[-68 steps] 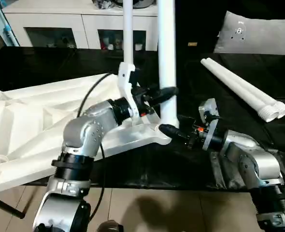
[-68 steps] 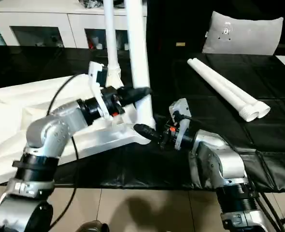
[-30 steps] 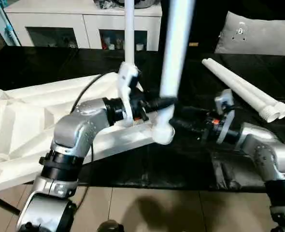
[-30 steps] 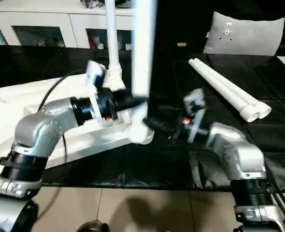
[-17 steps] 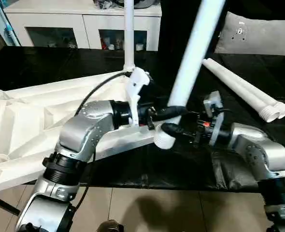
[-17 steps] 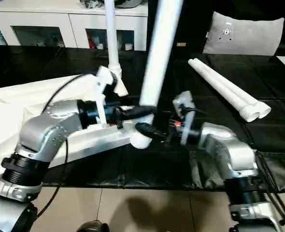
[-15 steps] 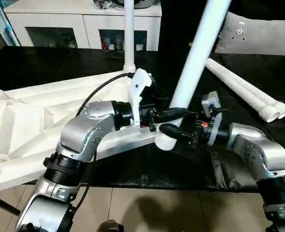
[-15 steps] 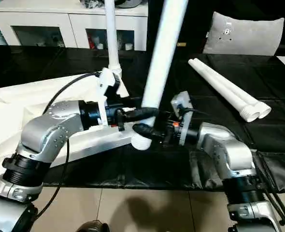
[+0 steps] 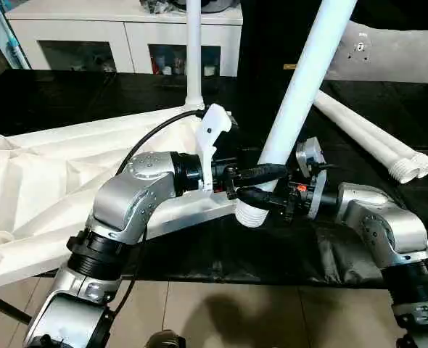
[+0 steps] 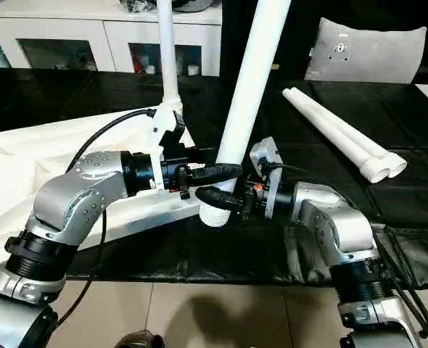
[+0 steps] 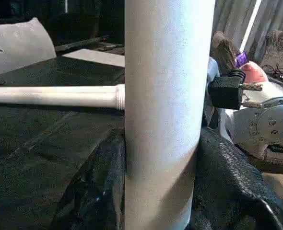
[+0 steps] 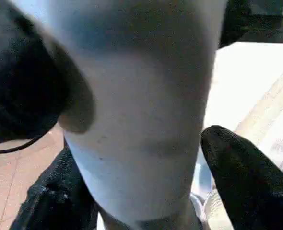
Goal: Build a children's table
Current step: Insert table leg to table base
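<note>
- Currently the white table top [image 9: 47, 181] lies underside up, ribs showing, over the left part of the black-covered work surface [image 9: 91, 101]; its left end hangs past the surface's near edge.
- One leg [image 9: 194, 51] stands upright in the top's far corner socket.
- A second leg [image 9: 301, 87] is tilted, its upper end leaning away to the right, its ribbed lower end [image 9: 249, 214] hanging just beside the top's near right corner, not seated in a socket.
- Left gripper [image 9: 261, 172]: both black fingers [image 11: 96, 191] clamped on the tilted leg a little above its ribbed end; the left wrist view shows a finger pressed to each side of the tube.
- Right gripper [image 9: 257, 197]: reaches in from the right at the same lower end, a finger [image 12: 242, 177] on each side of the tube; whether they press or merely bracket it, cannot tell.
- Two more legs [image 10: 337, 134] lie side by side, touching, toward the work surface's far right, well apart from the top.
- Grey-white cushion [image 10: 363, 51] sits at the far right corner.
- White cabinet [image 9: 120, 32] stands behind the far edge.
</note>
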Robot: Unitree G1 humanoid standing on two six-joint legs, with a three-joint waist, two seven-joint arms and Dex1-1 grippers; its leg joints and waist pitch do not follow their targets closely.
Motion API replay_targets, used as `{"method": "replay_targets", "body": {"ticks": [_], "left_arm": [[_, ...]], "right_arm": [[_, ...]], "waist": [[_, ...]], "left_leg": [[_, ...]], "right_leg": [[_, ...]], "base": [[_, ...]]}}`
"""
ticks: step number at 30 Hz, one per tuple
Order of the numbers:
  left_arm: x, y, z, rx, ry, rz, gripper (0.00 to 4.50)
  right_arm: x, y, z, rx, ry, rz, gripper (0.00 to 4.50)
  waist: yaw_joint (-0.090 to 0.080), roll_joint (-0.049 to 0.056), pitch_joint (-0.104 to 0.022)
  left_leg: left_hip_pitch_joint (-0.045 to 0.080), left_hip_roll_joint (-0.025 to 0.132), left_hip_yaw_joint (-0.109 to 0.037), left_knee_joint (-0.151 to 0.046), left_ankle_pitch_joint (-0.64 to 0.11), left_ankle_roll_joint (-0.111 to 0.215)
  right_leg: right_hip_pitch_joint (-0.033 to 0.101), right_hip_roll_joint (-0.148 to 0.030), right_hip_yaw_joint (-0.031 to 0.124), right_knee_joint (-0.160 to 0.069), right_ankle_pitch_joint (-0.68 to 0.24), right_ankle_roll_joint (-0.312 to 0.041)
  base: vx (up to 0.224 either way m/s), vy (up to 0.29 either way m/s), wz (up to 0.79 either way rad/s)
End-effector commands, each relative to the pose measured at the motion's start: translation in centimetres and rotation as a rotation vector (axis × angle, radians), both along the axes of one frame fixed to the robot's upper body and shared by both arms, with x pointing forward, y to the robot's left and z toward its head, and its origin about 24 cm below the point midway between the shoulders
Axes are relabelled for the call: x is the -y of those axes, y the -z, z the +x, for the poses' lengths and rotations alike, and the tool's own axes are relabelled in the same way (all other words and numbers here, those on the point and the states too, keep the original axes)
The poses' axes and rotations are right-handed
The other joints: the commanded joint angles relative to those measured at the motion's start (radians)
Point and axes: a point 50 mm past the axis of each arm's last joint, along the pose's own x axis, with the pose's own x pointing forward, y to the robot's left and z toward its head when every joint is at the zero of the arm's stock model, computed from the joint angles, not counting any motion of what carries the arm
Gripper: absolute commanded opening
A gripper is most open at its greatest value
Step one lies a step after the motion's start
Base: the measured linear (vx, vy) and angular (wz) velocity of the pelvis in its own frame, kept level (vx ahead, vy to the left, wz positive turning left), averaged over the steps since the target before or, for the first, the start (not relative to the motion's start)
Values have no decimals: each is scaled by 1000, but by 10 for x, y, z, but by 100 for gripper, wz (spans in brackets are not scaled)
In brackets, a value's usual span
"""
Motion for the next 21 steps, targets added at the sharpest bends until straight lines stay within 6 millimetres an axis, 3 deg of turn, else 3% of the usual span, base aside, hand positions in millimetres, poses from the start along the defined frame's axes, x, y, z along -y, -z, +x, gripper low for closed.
{"method": "replay_targets", "body": {"ticks": [1,12,19,21], "left_arm": [[3,-5,-3,35,24,4,189],[7,-4,-6,25,50,3,189],[4,-4,-9,-26,88,-2,189],[4,-6,-15,-33,136,-10,244]], "right_arm": [[0,-1,0,7,-8,-15,306],[0,0,1,-4,-10,-8,212],[0,0,1,-3,-3,-8,197],[0,1,1,-3,0,-7,196]], "waist": [[1,-15,-81],[1,-15,-81],[1,-13,-81],[1,-13,-81]], "left_leg": [[18,38,-12,-58,-160,28],[18,38,-12,-57,-161,29],[17,37,-12,-57,-157,27],[17,37,-12,-57,-158,28]], "right_leg": [[51,-68,42,-73,-218,-174],[50,-68,42,-73,-223,-174],[51,-68,42,-71,-216,-177],[50,-67,42,-70,-212,-180]], "base": [[0,0,0],[0,0,0],[0,0,0],[0,0,0]]}}
